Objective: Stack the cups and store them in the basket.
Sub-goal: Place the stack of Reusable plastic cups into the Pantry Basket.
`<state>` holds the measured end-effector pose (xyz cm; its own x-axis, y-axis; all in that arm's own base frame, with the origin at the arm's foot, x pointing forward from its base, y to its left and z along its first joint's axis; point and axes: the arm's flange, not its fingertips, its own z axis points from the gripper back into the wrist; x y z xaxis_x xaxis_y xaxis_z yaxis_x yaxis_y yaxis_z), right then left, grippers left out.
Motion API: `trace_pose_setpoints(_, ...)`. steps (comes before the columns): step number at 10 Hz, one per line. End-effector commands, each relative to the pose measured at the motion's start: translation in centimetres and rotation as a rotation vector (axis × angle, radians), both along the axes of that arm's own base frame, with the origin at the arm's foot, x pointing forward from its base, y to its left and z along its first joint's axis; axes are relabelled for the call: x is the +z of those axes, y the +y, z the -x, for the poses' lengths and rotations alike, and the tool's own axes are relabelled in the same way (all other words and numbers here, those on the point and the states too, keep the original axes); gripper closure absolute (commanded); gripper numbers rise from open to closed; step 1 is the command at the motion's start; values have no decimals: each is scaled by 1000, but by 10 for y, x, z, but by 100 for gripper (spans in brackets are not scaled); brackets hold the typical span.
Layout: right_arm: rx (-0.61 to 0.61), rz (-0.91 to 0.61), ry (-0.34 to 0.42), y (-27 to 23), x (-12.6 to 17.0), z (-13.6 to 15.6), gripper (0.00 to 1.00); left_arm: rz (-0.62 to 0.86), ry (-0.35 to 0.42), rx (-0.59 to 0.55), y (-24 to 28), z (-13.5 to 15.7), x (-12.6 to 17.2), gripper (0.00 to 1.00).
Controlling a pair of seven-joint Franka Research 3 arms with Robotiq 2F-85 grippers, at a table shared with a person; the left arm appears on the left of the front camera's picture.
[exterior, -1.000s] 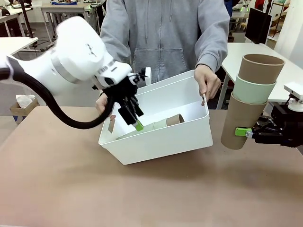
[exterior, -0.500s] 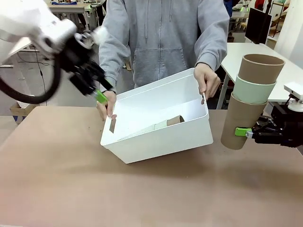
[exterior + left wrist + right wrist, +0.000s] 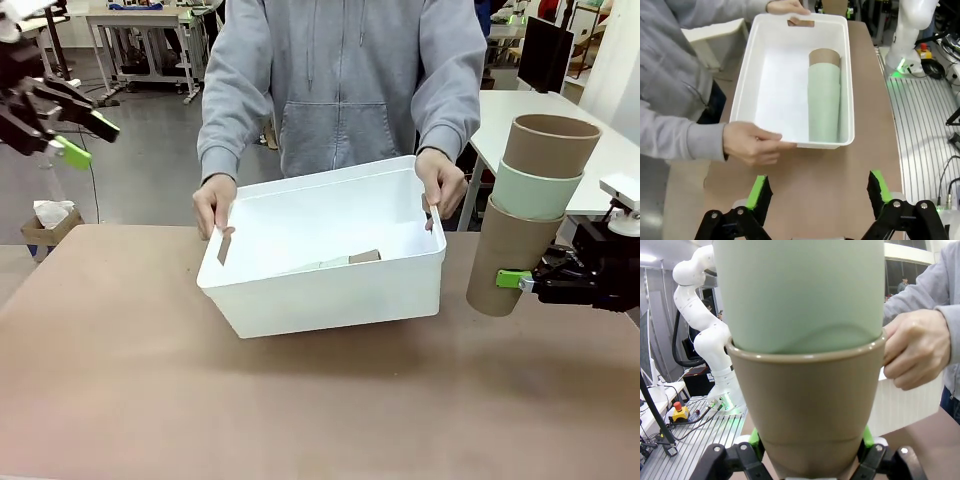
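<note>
At far left we see left gripper (image 3: 75, 137) raised high, fingers spread wide, holding nothing. Centre: person's hands (image 3: 213, 205) grip both short ends of white basket (image 3: 330, 290) tilted above table (image 3: 300, 410); inside lies stack of cups (image 3: 824, 100) (green over brown), on its side. Right: right gripper (image 3: 527, 281) pinching brown bottom cup of upright three-cup stack (image 3: 527, 210), just beside basket.

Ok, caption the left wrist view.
Open left gripper above the table; person's hands hold the basket with stacked cups inside.
</note>
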<state>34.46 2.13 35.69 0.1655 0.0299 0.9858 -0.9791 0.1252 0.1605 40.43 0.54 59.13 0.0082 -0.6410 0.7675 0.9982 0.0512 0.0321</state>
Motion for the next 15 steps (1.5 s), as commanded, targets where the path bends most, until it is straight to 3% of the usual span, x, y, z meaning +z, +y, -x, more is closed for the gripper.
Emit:
trace_pose_setpoints(1,0,0,-13,1,4,-1,15,-14,-17,-1,1,4,-10,0)
trace_pose_setpoints(15,0,0,-13,1,4,-1,15,-2,-4,8,5,1,-1,0)
